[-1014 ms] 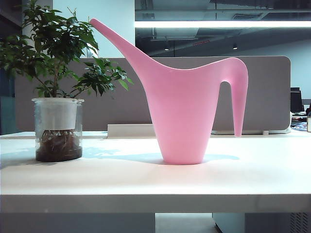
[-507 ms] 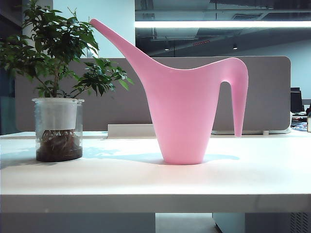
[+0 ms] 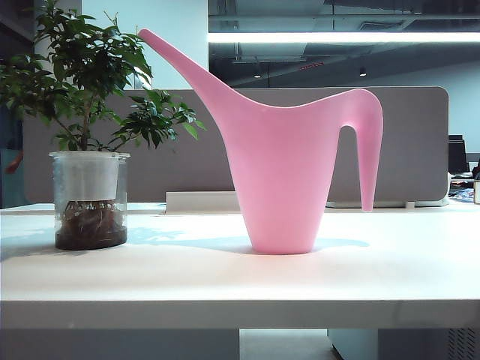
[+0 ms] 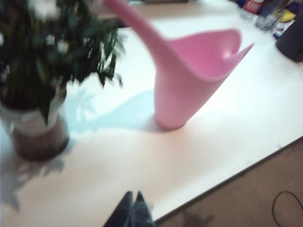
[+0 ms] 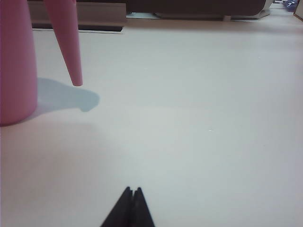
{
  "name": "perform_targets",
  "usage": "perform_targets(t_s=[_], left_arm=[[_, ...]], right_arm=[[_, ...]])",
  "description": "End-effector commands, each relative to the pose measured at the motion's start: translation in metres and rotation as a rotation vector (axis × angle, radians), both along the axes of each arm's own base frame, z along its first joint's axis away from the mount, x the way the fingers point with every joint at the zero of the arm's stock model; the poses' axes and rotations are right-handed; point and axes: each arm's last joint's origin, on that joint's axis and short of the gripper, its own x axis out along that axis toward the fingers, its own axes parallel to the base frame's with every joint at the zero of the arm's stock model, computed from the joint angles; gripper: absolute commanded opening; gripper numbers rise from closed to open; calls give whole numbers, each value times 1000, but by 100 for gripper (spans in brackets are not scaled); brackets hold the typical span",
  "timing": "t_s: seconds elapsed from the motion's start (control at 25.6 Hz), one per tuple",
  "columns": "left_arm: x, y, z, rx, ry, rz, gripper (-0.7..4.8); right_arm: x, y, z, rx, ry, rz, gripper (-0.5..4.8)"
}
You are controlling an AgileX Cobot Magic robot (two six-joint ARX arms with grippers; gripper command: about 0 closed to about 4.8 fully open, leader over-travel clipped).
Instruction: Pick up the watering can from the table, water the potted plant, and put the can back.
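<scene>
The pink watering can (image 3: 281, 172) stands upright mid-table (image 3: 225, 281), spout toward the potted plant (image 3: 88, 135) in its glass jar at the left. Neither gripper shows in the exterior view. In the left wrist view my left gripper (image 4: 133, 194) is shut and empty, hanging above the table near its front edge (image 4: 227, 177), well short of the can (image 4: 189, 80) and the plant (image 4: 42, 75). In the right wrist view my right gripper (image 5: 132, 189) is shut and empty, low over the bare tabletop. The can's body (image 5: 14, 61) and handle end (image 5: 68, 42) stand ahead of it to one side.
A grey partition (image 3: 420, 142) runs behind the table. Bottles (image 4: 265, 14) and a dark object (image 4: 291, 38) sit at a far corner. Beyond the table's front edge is brown floor with a cable (image 4: 284, 208).
The can and the plant have not moved. A small reddish shape has appeared at the left edge of the exterior view, behind the plant.
</scene>
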Motion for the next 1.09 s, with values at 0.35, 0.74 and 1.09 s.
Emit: perform_targets(t_s=[0.35, 0.74, 1.09], left_arm=[[-57, 5, 16, 26, -132, -146, 3], [-58, 6, 13, 20, -94, -128, 3], [-42, 5, 9, 54, -19, -88, 3]], right_arm=[[0, 0, -1, -3, -5, 1, -1], [0, 0, -1, -3, -5, 1, 0], [1, 0, 0, -6, -17, 0, 0]])
